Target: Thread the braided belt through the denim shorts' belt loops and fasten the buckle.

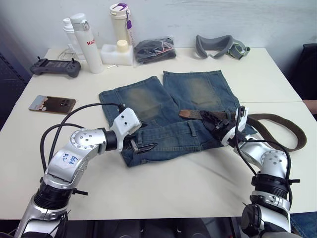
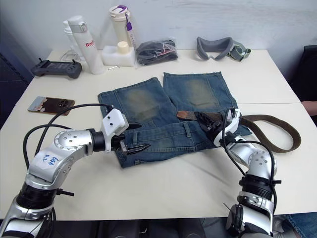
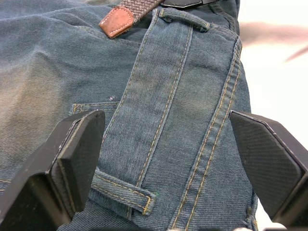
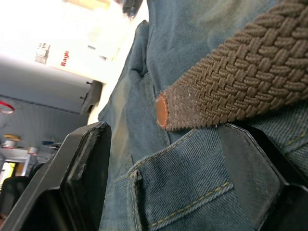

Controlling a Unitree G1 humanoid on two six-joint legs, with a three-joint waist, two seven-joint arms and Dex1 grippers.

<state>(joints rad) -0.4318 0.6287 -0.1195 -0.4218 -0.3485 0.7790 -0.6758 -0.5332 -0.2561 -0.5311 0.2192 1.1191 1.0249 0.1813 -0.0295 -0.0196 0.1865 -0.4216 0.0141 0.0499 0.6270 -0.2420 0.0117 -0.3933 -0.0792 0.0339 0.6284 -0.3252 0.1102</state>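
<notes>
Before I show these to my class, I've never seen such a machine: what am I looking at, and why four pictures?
It is a humanoid robot with two arms, each ending in a two-fingered gripper. Two pictures come from its head cameras, looking down at a white table. The other two come from cameras on its wrists, looking along the fingers. On the table lie denim shorts with a braided belt across them; its leather tip rests on the denim. The left gripper hovers open over the waistband near a belt loop. The right gripper is open at the belt, gripping nothing. Bottles and a phone lie beyond.
</notes>
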